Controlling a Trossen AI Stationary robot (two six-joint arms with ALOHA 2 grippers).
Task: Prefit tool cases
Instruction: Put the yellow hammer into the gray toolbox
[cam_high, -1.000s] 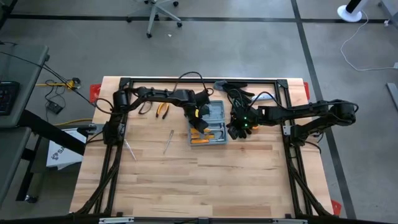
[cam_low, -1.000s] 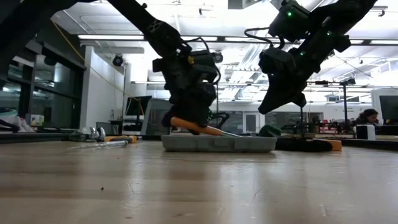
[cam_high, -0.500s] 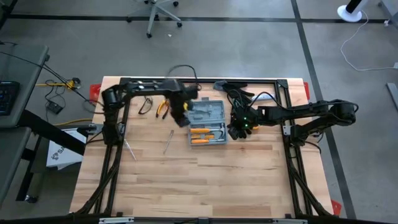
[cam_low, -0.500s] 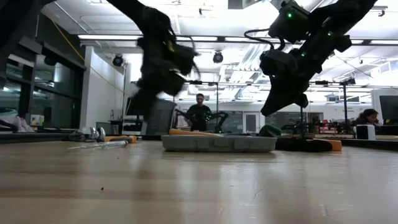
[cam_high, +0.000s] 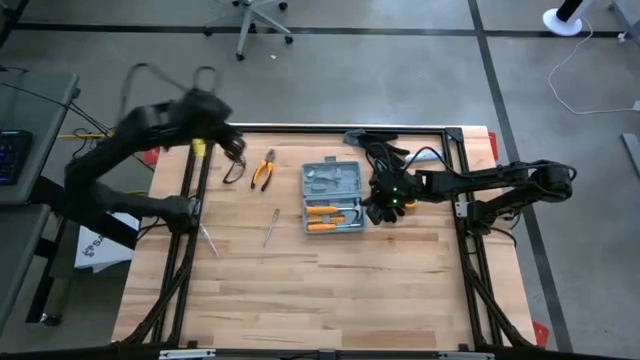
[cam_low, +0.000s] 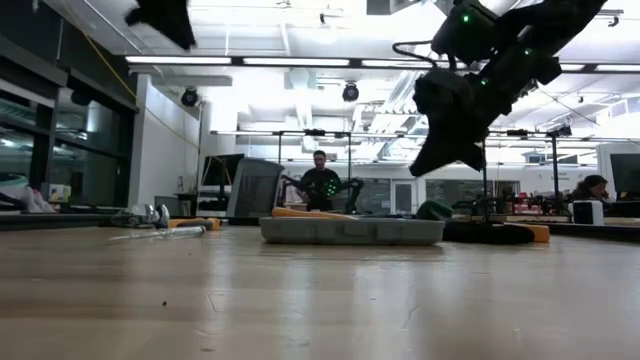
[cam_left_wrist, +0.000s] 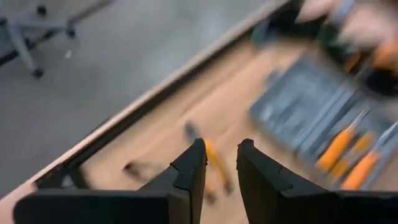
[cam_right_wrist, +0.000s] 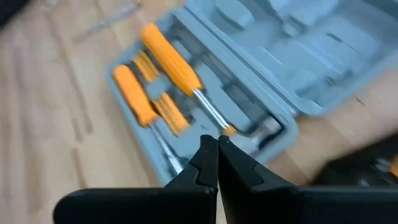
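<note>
Left gripper (cam_left_wrist: 216, 163), jaws narrowly parted and empty, is swinging away from the open grey-blue plastic tool case (cam_high: 333, 196) after leaving orange-handled tools (cam_high: 333, 216) seated; right gripper (cam_right_wrist: 217, 154) is hovering closed.

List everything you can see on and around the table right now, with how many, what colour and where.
Tool case: one, grey-blue, open, table's far middle.
Screwdrivers in case: orange handles, at least two, lying in the case's tray.
Pliers: one, orange-handled, left of the case.
Loose screwdriver: one, metallic, in front of the pliers.
Slim tool: one, metallic, near the table's left edge.
Gloves: dark, count unclear, right of the case at the far edge.
Office chair: one, grey, on the floor beyond the table.
People: two, one in dark clothing, in the room behind.
Left end effector: black, slightly open, raised off the table's far left corner.
Right end effector: black, shut, above the case's right edge.
</note>
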